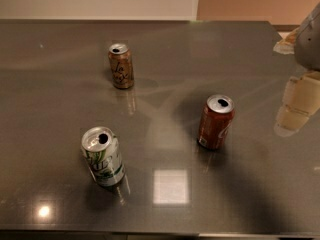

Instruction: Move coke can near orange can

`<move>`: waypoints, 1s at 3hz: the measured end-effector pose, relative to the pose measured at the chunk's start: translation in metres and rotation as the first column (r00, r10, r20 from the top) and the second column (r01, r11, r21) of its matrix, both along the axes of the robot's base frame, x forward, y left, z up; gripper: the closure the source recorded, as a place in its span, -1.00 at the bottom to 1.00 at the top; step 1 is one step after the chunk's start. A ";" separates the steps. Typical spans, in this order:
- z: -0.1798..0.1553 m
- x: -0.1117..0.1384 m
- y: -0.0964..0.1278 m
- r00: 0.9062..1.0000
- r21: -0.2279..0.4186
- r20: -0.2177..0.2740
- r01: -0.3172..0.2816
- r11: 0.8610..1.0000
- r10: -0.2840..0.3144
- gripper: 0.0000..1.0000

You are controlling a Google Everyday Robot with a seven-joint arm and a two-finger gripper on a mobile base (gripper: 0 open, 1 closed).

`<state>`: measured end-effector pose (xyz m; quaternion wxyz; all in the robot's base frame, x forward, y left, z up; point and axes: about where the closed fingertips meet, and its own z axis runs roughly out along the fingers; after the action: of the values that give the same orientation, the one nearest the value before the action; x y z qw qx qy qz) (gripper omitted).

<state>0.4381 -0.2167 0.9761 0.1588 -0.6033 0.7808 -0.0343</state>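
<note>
The coke can [215,122] is red with white script and a silver top. It stands upright on the dark table, right of centre. The orange can [121,65] is brownish-orange with dark cursive lettering. It stands upright further back and to the left, well apart from the coke can. My gripper [296,106] is pale cream and hangs at the right edge of the view. It is to the right of the coke can, apart from it, and holds nothing that I can see.
A white-and-green can [103,156] stands at the front left, upright. The glossy grey table [170,84] has its far edge against a wall and its front edge at the bottom of the view. Light glare [170,186] lies on the front centre.
</note>
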 end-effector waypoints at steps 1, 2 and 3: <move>0.001 0.001 0.000 1.000 0.003 0.003 -0.001 1.000 0.001 -1.00; -0.006 0.008 0.009 1.000 0.053 -0.010 -0.024 0.998 0.024 -1.00; -0.021 0.019 0.025 0.998 0.118 -0.026 -0.062 0.991 0.065 -1.00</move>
<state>0.4567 -0.1913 0.9551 0.1832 -0.6179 0.7642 0.0259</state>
